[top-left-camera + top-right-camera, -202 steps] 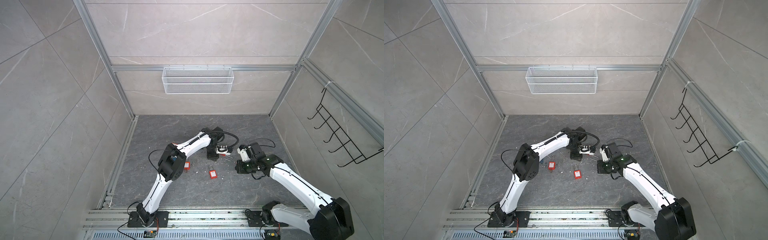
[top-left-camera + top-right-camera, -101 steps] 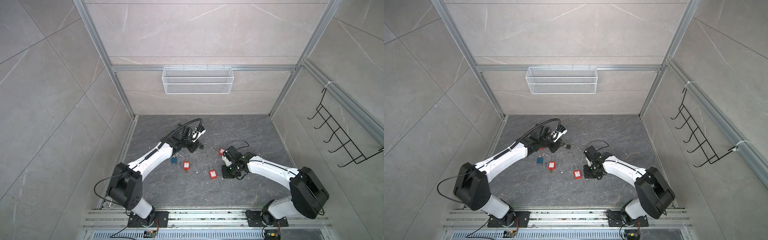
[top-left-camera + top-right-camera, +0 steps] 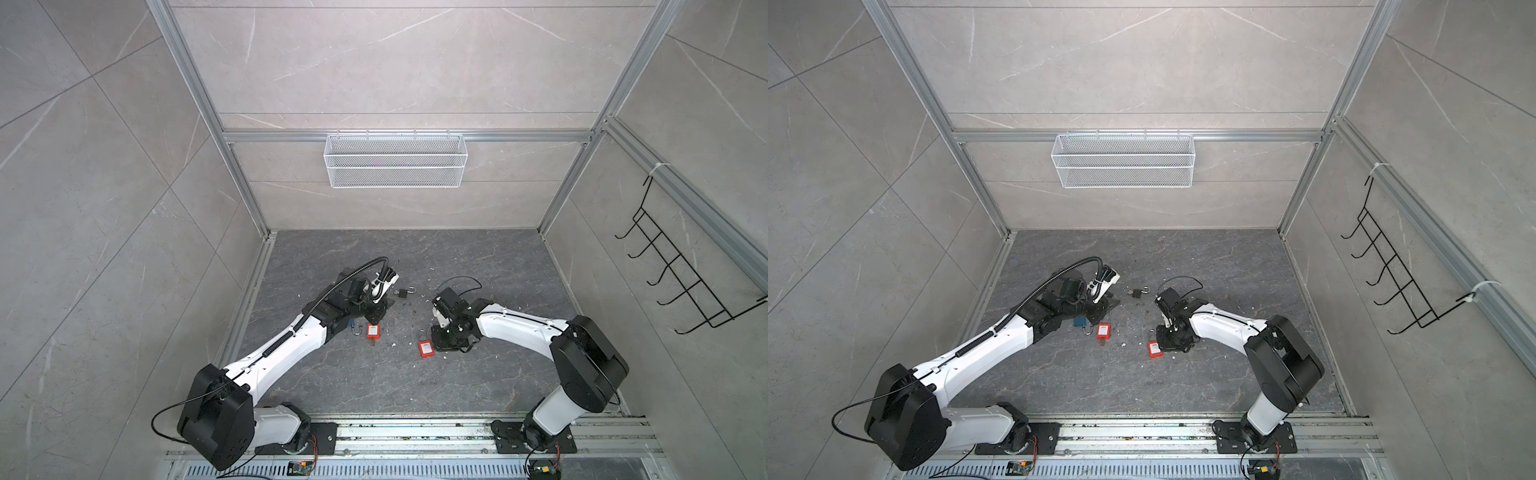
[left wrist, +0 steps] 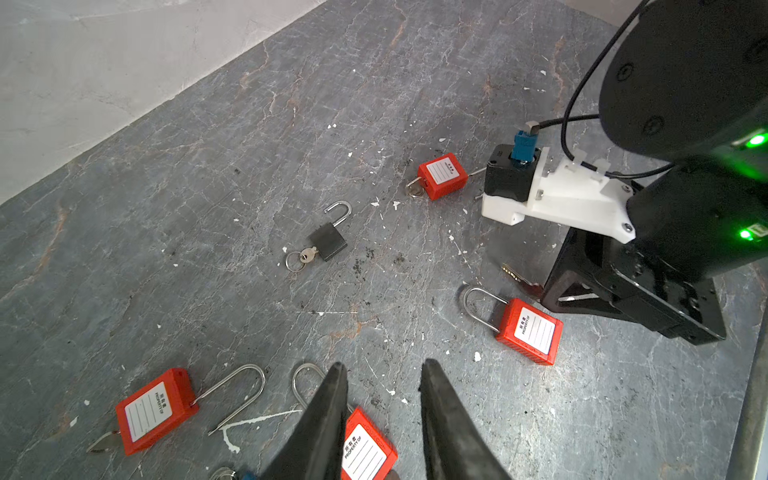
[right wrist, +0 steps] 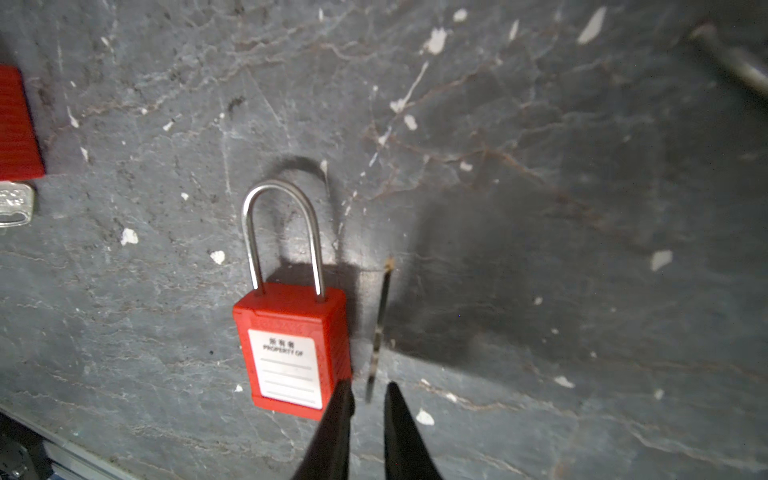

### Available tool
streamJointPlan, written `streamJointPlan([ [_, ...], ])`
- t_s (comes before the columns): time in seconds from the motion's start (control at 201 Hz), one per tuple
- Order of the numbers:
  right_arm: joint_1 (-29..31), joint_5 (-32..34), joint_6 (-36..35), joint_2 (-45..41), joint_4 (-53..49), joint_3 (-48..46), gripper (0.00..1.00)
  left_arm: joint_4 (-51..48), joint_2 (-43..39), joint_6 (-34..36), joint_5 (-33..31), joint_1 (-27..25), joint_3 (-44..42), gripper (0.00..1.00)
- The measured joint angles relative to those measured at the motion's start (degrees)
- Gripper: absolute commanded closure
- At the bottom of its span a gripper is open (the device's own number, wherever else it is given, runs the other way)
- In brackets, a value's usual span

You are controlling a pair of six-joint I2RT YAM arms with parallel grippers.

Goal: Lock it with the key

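Note:
A red padlock (image 5: 293,345) with its shackle pushed in lies on the dark floor; it shows in both top views (image 3: 426,349) (image 3: 1155,349) and the left wrist view (image 4: 532,330). A thin key (image 5: 379,332) stands on edge just beside it. My right gripper (image 5: 369,386) (image 3: 442,338) is down at the floor, open by a narrow gap, with the key's near end between the fingertips and touching neither. My left gripper (image 4: 384,365) (image 3: 376,311) hovers open over another red padlock (image 4: 365,453), holding nothing.
A black padlock (image 4: 328,241) (image 3: 403,293) with key and ring lies mid-floor. More red padlocks (image 4: 442,176) (image 4: 153,409) lie around, one with its shackle swung out. A wire basket (image 3: 395,160) hangs on the back wall, a hook rack (image 3: 685,282) on the right wall.
The left arm has lifted and shifted a little to the left. The right gripper has come down beside the red padlock and its jaws have parted slightly around the key.

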Motion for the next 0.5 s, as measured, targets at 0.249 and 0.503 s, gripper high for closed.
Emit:
streamJointPlan([
  [0.249,0.1,5.1,-0.4,-2.2,-3.6,3.1,0.49,0.0,-1.2,-0.8,-0.3,0.0,-0.6,0.62],
  [0.503,0.0,16.0,6.1,-3.8,-8.7,12.3,0.23,0.0,-4.0,-1.3,-1.4,0.0,-0.6,0.60],
])
